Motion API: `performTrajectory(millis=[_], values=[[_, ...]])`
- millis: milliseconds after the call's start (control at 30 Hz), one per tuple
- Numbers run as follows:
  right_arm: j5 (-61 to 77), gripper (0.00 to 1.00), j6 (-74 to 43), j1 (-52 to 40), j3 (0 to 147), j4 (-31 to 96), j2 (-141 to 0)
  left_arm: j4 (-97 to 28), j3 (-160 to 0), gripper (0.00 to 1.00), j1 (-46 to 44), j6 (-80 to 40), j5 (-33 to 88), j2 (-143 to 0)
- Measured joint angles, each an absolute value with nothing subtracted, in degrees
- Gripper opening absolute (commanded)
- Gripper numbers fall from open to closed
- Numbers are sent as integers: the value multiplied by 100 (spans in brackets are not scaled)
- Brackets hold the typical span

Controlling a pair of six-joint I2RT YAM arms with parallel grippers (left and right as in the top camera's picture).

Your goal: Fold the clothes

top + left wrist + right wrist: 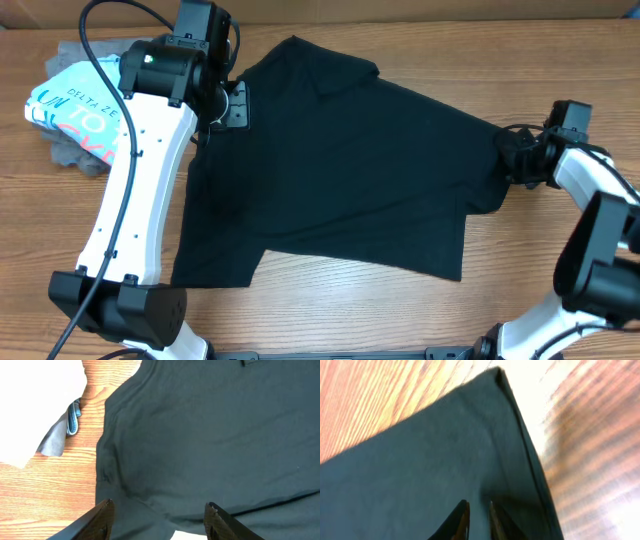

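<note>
Tapered dark right tool on soft matte black T-shirt

Right wrist view blurred; black T-shirt cut by its edges. Left arm hides part of blue shirt.

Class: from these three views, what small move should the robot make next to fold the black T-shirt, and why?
Probably lower the left gripper and close it on the black T-shirt. Its jaws stand open above the fabric, while the right gripper is still closing over the shirt. Both need a hold before folding.
</note>
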State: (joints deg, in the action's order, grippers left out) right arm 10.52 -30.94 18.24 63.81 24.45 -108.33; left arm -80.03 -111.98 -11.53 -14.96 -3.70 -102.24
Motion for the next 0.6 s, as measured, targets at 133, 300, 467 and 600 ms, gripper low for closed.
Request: performTrajectory(millis=[133, 300, 467, 600], values=[[987, 5, -3457, 1833, 6416, 2106, -11131, -8023, -11198, 61, -1153, -1498, -370, -10224], [1177, 4, -4276, 1828, 6576, 1203, -11539, -8023, -11198, 61, -1153, -1500, -370, -10224], [1715, 4, -5046, 1778, 6606, -624, -12167, -8018, -11198, 61, -1153, -1531, -373, -10224], [1870, 4, -5343, 1605, 6694, -1144, -12403, -8020, -11198, 61, -1153, -1601, -370, -10224]])
